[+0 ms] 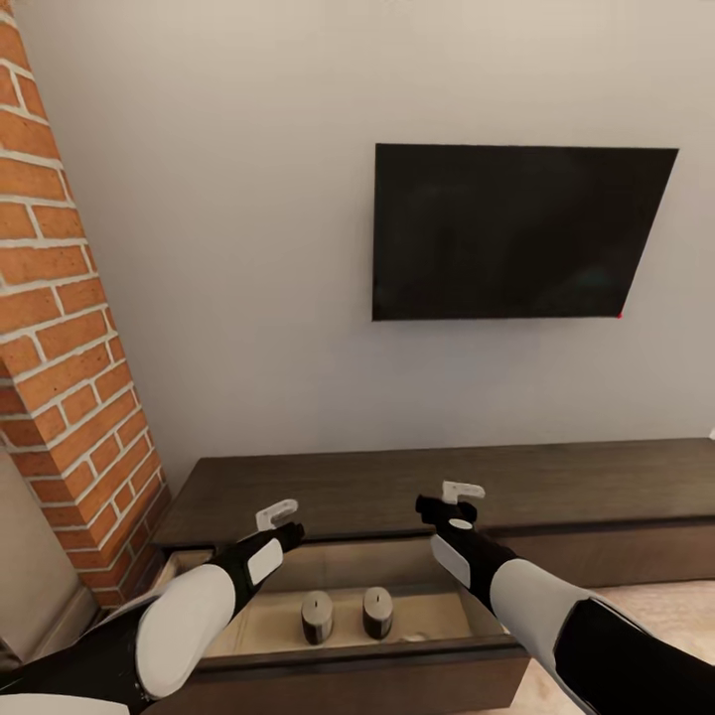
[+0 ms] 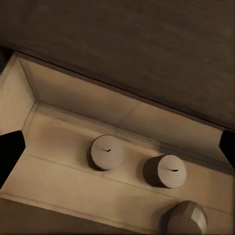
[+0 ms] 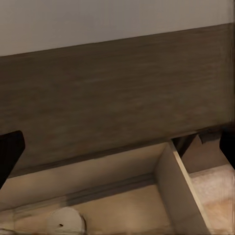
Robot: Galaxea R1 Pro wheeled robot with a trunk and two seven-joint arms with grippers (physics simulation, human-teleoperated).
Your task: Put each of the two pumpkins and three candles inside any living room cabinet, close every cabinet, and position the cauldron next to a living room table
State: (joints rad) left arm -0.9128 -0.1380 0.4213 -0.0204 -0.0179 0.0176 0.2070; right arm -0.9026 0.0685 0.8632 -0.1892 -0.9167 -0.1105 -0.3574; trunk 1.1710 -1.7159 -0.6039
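Note:
The long dark-brown cabinet (image 1: 397,485) runs along the wall with one drawer (image 1: 348,657) pulled out, pale beige inside. Two grey-beige candles (image 1: 317,617) (image 1: 377,611) stand upright side by side on the drawer floor. In the left wrist view they appear from above (image 2: 107,152) (image 2: 165,171), with a third rounded grey-beige thing (image 2: 185,218) beside them, cut off by the frame edge. One candle (image 3: 66,222) shows in the right wrist view. My left gripper (image 1: 278,514) and right gripper (image 1: 461,493) hover above the drawer, both open and holding nothing. Pumpkins, cauldron and table are out of view.
A black TV (image 1: 516,233) hangs on the grey wall above the cabinet. A red brick column (image 1: 70,377) stands at the left, close to the cabinet's end. Beige floor (image 1: 660,608) shows at the right of the drawer.

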